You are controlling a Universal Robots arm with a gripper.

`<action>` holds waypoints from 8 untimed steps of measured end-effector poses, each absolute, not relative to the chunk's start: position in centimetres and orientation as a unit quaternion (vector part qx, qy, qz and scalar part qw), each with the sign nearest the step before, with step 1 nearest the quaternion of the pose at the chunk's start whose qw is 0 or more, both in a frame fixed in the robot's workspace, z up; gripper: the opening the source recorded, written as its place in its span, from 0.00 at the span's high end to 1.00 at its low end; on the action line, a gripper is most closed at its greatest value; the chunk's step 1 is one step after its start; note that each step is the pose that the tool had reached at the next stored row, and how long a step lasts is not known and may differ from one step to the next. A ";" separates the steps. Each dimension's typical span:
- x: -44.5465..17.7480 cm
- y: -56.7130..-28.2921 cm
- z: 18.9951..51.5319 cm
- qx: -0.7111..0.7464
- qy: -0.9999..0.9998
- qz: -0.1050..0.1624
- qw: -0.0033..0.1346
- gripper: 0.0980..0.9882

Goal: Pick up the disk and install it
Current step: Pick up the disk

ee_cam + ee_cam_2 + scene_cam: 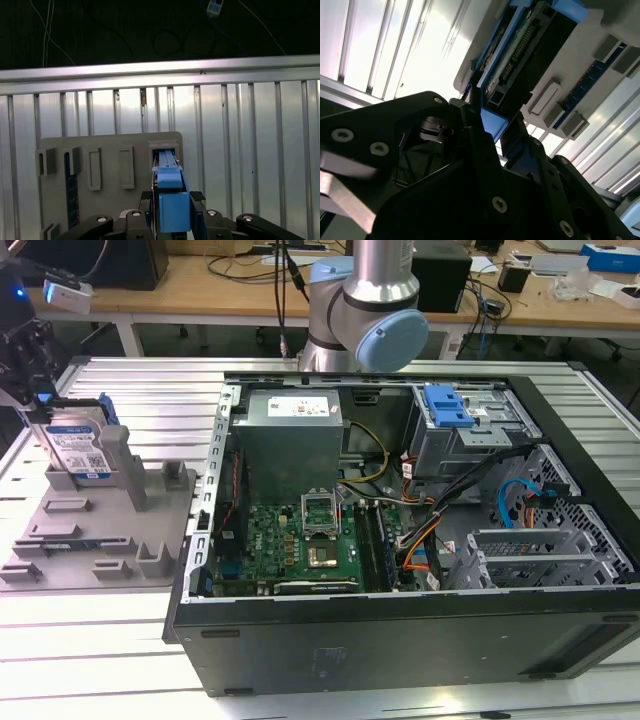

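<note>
1 disk [78,448] (in pincer [172,200]), grey tray [60,570], computer case [400,640]

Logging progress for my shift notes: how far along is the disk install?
Done: the gripper is shut on the disk by its blue carrier. In hand: the disk, upright at the grey holder. Left: it is not yet in the computer case.

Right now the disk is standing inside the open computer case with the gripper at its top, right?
No. The disk stands in the grey holder outside the computer case, on the exterior view's left, with the gripper at its top. The exterior view shows it.
</note>
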State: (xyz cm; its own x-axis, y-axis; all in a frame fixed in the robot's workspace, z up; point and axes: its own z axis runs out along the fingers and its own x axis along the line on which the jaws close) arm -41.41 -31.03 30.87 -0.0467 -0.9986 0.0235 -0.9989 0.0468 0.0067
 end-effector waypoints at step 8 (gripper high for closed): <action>-41.4 -31.0 30.4 0.690 -0.723 0.007 0.010 0.64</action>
